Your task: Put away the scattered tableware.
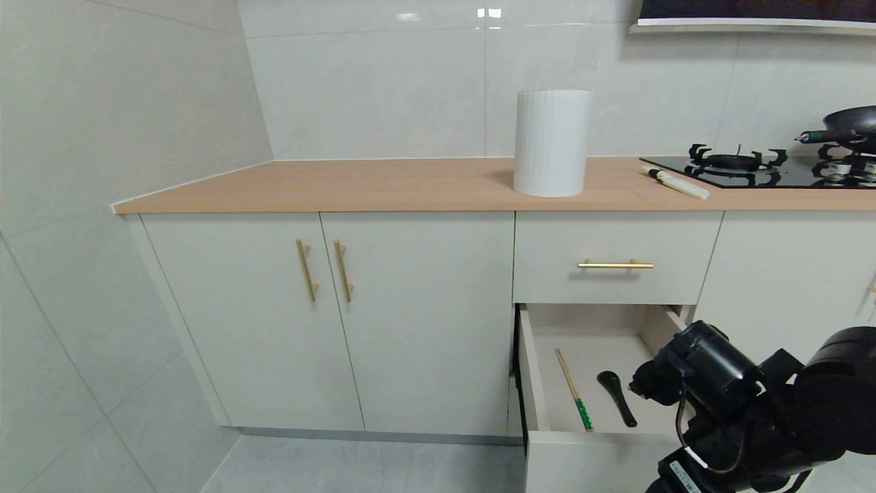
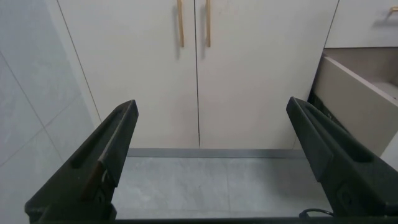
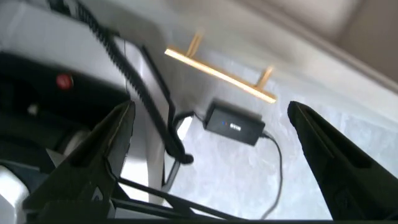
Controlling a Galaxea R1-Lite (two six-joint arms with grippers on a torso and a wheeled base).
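Standing open beneath the shut top drawer, the lower drawer [image 1: 535, 383] holds 2 pieces of tableware. A pair of chopsticks [image 1: 573, 392] with green ends lies flat on its floor, and a black spoon [image 1: 617, 398] lies just beside them at 3 o'clock. The right arm [image 1: 718, 383] hangs over the drawer's front corner, at 3 o'clock from the spoon. The right gripper [image 3: 211, 109] is spread wide with nothing in it, above a black power adapter [image 3: 235, 122] on the floor. The left gripper [image 2: 211, 107] is also spread wide and empty, low before the 2 cabinet doors [image 2: 261, 74]. Up on the countertop [image 1: 383, 185] stands a white ribbed canister [image 1: 551, 144]. At 3 o'clock from it a pale utensil [image 1: 674, 183] lies beside the gas hob [image 1: 753, 174], where a wok [image 1: 852, 122] sits.
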